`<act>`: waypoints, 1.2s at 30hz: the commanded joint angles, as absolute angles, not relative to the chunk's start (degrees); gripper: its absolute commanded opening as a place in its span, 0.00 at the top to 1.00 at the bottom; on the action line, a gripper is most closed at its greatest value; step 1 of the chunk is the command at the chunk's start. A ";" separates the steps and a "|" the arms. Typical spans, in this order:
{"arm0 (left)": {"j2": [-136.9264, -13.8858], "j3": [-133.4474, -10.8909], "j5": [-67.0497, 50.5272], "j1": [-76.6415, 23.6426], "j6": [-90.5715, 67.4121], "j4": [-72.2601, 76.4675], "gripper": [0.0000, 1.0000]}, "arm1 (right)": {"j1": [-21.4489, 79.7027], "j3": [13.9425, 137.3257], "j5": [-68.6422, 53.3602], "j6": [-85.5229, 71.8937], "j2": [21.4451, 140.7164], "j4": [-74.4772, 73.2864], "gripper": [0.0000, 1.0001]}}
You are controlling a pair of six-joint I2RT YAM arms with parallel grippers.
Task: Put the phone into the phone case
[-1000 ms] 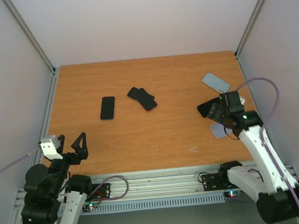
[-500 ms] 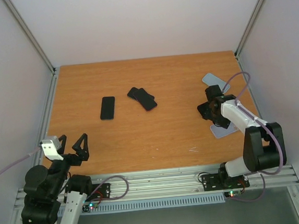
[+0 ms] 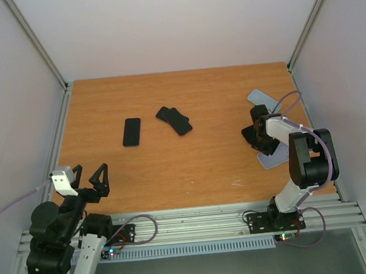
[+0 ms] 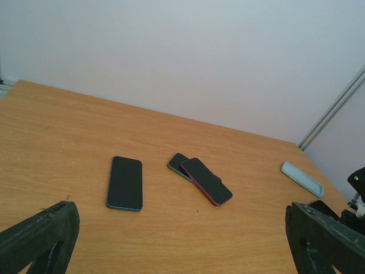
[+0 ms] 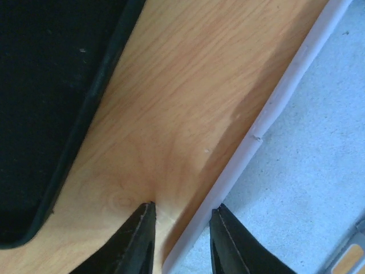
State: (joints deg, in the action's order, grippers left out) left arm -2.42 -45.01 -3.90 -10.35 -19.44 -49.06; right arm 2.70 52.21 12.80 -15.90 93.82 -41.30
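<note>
A pale blue phone case (image 3: 276, 158) lies near the table's right edge, and a black one (image 3: 253, 133) sits just left of it. My right gripper (image 3: 265, 141) is down between them. In the right wrist view its jaws (image 5: 182, 208) stand narrow but apart, straddling the case's raised rim (image 5: 268, 108): one fingertip (image 5: 145, 220) rests on the wood, the other inside the case. Wood still shows between the outer finger and the rim. The black case (image 5: 51, 103) fills that view's left side. My left gripper (image 3: 87, 177) hovers wide open and empty at the near left.
A second pale case (image 3: 263, 100) lies at the back right, also seen as case (image 4: 302, 178). A blue-edged black phone (image 3: 131, 131) lies left of centre. Two overlapping phones (image 3: 174, 120) lie mid-table, the pink-edged one (image 4: 206, 181) on top. Walls enclose three sides.
My right arm has dropped down onto the near case and its jaws have narrowed from wide open to straddling the rim. The left arm has not moved.
</note>
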 commanded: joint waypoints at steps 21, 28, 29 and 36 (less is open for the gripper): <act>-1.14 -44.38 -5.37 -10.20 -18.63 -46.51 0.01 | 0.79 48.61 13.80 -19.12 88.25 -43.16 0.99; -1.36 -44.39 -5.54 -10.15 -18.63 -46.43 0.01 | 3.66 47.08 15.12 -15.84 77.98 -47.09 0.99; -1.40 -44.32 -5.49 -10.19 -18.63 -46.44 0.01 | 4.40 46.79 15.38 -15.44 76.26 -47.63 0.99; -1.84 -44.30 -5.54 -10.20 -18.63 -46.47 0.01 | 15.93 47.00 16.51 -12.18 68.98 -50.01 0.99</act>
State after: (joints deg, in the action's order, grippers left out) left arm -2.17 -44.86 -4.75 -10.35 -19.07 -49.04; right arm 9.52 46.70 14.20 -14.87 71.16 -47.59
